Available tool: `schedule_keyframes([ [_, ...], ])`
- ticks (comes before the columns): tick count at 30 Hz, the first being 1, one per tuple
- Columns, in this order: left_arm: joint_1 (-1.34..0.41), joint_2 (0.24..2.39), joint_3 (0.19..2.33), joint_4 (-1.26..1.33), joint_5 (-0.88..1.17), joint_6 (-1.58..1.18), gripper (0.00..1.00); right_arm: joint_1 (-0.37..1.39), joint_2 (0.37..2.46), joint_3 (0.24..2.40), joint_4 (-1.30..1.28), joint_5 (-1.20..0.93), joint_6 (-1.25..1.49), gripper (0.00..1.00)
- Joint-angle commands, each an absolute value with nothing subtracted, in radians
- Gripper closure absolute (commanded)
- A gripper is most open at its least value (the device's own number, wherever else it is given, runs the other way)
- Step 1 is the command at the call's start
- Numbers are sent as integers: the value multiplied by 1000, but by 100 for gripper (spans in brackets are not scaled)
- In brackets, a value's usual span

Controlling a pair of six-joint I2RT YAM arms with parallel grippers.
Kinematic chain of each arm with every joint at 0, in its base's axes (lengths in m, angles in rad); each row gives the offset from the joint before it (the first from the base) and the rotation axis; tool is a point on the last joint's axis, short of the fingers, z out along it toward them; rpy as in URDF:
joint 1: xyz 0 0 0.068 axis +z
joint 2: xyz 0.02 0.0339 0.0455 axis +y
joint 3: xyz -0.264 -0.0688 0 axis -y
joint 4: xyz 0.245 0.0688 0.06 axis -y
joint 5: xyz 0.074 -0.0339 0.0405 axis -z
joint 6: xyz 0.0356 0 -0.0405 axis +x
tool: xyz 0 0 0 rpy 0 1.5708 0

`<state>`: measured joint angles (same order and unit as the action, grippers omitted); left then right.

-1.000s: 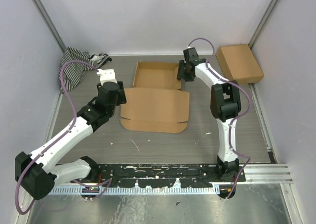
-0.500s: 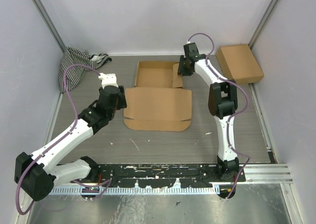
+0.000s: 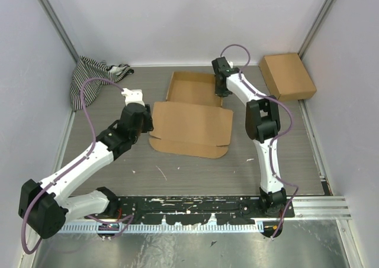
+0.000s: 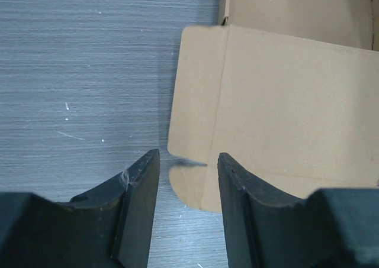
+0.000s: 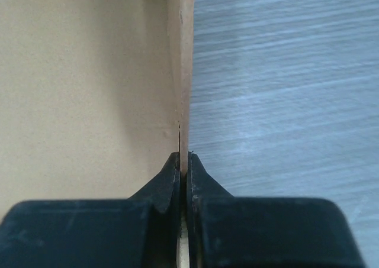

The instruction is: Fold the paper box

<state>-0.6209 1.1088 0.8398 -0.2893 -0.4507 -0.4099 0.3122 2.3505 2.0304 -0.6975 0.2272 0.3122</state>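
Paper box [image 3: 190, 126] lies on the tabletop [image 3: 195, 176], lid flat. Your right pincer [image 5: 183, 161] pinches its 3 o'clock wall. Your left pincer [image 4: 183, 173] is half open and empty at 9 o'clock.

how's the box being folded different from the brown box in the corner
The paper box lies open, lid flap flat; the corner box is closed. The right gripper pinches the paper box's side wall; the corner box sits untouched. Both are plain brown cardboard.
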Motion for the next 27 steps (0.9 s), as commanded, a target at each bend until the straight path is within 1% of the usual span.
schedule_keyframes([
  [1, -619, 1116, 849, -250, -410, -420, 50, 347, 2299, 2023, -793, 494, 274, 99],
  [5, -620, 1128, 862, -263, -383, -419, 53, 351, 2333, 2013, -837, 582, 278, 99],
  [10, -619, 1134, 874, -274, -373, -421, 54, 350, 2359, 2008, -838, 562, 302, 99],
  [11, -619, 1132, 877, -276, -373, -422, 54, 350, 2355, 2001, -836, 550, 310, 98],
  [12, -620, 1131, 877, -279, -374, -424, 54, 346, 2343, 1990, -829, 534, 319, 92],
  [13, -619, 1128, 877, -279, -373, -426, 54, 342, 2317, 1968, -815, 508, 329, 80],
  [14, -620, 1125, 877, -279, -371, -429, 54, 335, 2290, 1941, -793, 456, 338, 70],
  [17, -620, 1116, 872, -278, -368, -438, 53, 305, 2171, 1832, -700, 337, 364, 48],
  [18, -620, 1114, 870, -279, -364, -439, 53, 296, 2129, 1801, -680, 314, 370, 44],
  [21, -620, 1108, 863, -281, -352, -438, 53, 270, 2039, 1779, -643, 287, 354, 42],
  [23, -620, 1105, 861, -282, -352, -436, 53, 259, 2021, 1812, -638, 273, 301, 42],
  [27, -619, 1107, 857, -281, -354, -441, 53, 247, 2106, 1949, -680, 234, 220, 43],
])
